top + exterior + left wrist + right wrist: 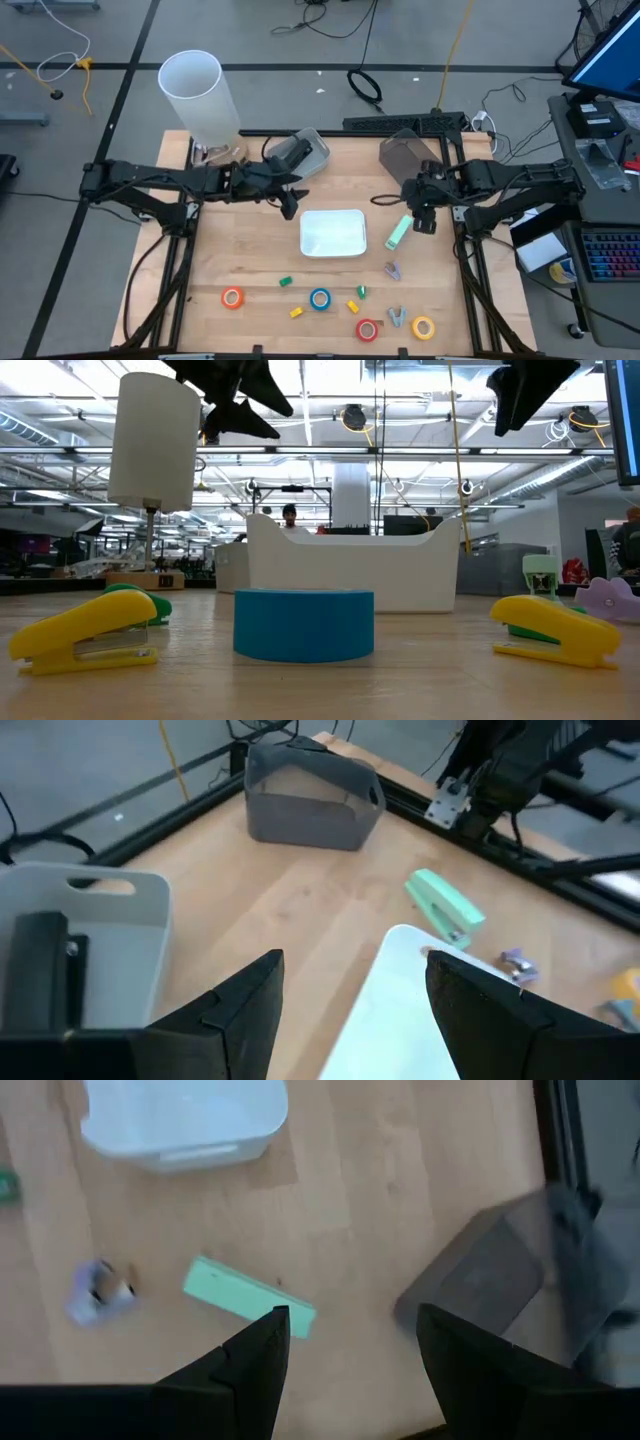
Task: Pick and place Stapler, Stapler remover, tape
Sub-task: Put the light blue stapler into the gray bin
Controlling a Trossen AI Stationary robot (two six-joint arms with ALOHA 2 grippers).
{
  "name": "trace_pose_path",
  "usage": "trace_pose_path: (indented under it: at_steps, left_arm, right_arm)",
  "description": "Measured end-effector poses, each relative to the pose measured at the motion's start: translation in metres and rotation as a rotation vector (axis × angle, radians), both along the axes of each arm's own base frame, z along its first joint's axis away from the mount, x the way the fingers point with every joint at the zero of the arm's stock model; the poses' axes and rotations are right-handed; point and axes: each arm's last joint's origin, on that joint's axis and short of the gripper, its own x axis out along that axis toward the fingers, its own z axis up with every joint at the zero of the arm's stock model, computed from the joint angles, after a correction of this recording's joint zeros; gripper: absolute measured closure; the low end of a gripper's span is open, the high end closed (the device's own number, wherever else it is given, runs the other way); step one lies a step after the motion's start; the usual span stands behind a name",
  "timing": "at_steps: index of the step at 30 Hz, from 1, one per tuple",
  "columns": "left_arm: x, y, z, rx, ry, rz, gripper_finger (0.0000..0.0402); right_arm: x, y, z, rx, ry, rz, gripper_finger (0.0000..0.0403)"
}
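We see a black object already in the grey bin at the back left; the tape rolls (pixel 319 298) lie along the worktop's near edge, the green stapler (pixel 398 232) right of the white tray (pixel 333 232). Left tool (pixel 291 203) and right tool (pixel 424 220) hover wide, empty.

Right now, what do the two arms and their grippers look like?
Both arms are black and slim, built of jointed segments, with dark cables trailing beside them. The left gripper and right gripper each end in two wedge-shaped black fingers. No markings are legible.

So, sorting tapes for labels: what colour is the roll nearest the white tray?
Blue, clearest in the high view.
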Motion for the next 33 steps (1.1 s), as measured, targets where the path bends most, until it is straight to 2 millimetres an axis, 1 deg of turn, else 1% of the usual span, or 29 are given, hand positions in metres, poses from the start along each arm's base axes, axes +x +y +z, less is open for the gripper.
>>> trace_pose_path:
  at_steps: [3,6,10,13,16,19,26,29,33]
  left_arm:
    - [0.0,-0.004,0.0,-0.053,-0.02,0.02,0.016]
    - [0.0,-0.009,0.0,-0.092,-0.033,0.028,0.016]
    - [0.0,-0.014,0.0,-0.144,-0.05,0.037,0.016]
    - [0.0,-0.018,0.0,-0.172,-0.058,0.039,0.016]
    - [0.0,-0.021,0.0,-0.184,-0.06,0.035,0.016]
    - [0.0,-0.023,0.0,-0.193,-0.063,0.034,0.016]
    - [0.0,-0.023,0.0,-0.211,-0.069,0.045,0.016]
    - [0.0,-0.023,0.0,-0.215,-0.07,0.047,0.016]
    - [0.0,-0.023,0.0,-0.217,-0.071,0.048,0.016]
  right_arm:
    - [0.001,-0.003,-0.003,-0.047,0.037,0.115,0.0193]
    - [0.001,-0.005,-0.017,-0.056,0.114,0.233,0.0193]
    - [0.001,-0.006,-0.049,0.0,0.208,0.396,0.0193]
    - [0.002,-0.006,-0.076,-0.031,0.259,0.499,0.0193]
    - [0.004,-0.006,-0.098,-0.06,0.261,0.586,0.0193]
    - [0.005,-0.006,-0.114,-0.086,0.25,0.648,0.0193]
    - [0.004,-0.005,-0.133,-0.106,0.241,0.726,0.0193]
    - [0.004,-0.003,-0.138,-0.05,0.208,0.751,0.0193]
    - [0.004,-0.003,-0.144,-0.03,0.184,0.761,0.0193]
